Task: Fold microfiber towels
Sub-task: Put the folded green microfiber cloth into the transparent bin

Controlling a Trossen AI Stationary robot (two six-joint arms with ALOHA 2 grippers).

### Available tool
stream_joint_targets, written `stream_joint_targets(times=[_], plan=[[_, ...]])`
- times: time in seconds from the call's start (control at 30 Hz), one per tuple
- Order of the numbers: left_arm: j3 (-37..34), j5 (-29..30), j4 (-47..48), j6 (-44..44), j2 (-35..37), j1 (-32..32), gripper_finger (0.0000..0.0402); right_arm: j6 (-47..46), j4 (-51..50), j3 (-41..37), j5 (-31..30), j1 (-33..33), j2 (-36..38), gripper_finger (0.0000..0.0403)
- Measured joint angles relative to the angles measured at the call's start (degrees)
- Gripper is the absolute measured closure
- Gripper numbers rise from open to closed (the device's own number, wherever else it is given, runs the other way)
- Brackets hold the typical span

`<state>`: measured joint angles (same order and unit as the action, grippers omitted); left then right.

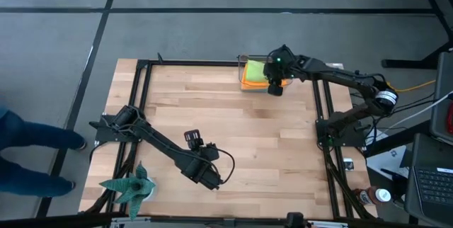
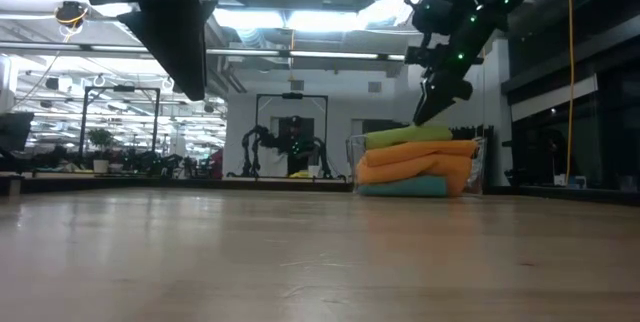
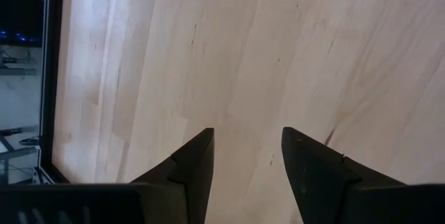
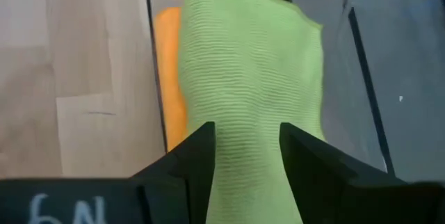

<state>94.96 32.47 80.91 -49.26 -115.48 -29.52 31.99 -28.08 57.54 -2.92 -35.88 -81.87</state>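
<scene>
The right gripper (image 4: 245, 165) hung just above the lime green towel (image 4: 250, 78), fingers parted and grasping nothing, atop the folded stack (image 2: 415, 162) at the desk's (image 1: 233, 129) far edge. The left gripper (image 3: 247, 161) waited open over bare wood. Lifting away, a finger might snag the soft top towel and drag it off.

Two dark jointed arms, black looping cables, green indicator lights, wedge-shaped claw fingers (image 4: 188, 168)
</scene>
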Motion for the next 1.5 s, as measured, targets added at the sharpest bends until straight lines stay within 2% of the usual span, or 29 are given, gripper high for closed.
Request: stream_joint_targets(times=[0.13,0.3,0.47,0.67,0.87,1.07,1.2,1.33,1.5], plan=[[0.0,0.0,0.0,0.0,0.0,0.0,0.024,-0.6,3.0,0.0,0.0,0.0,1.5,0.0241],[0.0,0.0,-0.1,0.0,0.0,0.0,0.024,-10.4,13.8,-0.6,0.3,-1.2,1.6,0.024],[0.0,0.0,-1.5,-0.1,0.0,0.0,0.024,-17.1,20.3,-6.0,4.7,-3.3,-1.6,0.024],[0.0,0.1,-1.4,-0.1,0.0,0.0,0.024,-18.3,19.7,-9.6,5.2,-3.4,-5.9,0.024],[0.0,0.1,-1.5,-0.1,0.0,0.0,0.024,-18.2,19.6,-9.1,5.1,-3.4,-6.1,0.024],[0.0,0.1,-1.5,0.3,0.0,0.0,0.024,-21.9,9.7,-3.4,5.1,-3.0,-0.5,0.024],[0.0,0.3,-1.3,0.3,0.0,0.0,0.024,-29.1,3.0,-2.0,5.8,-1.3,5.4,0.024],[0.0,-0.1,-1.7,-0.6,0.0,0.0,0.024,-38.5,-0.7,-2.0,12.4,1.9,11.7,0.024],[0.0,-0.2,-3.5,-1.4,0.0,0.0,0.024,-42.5,-1.1,-2.0,22.2,6.8,17.8,0.024]])
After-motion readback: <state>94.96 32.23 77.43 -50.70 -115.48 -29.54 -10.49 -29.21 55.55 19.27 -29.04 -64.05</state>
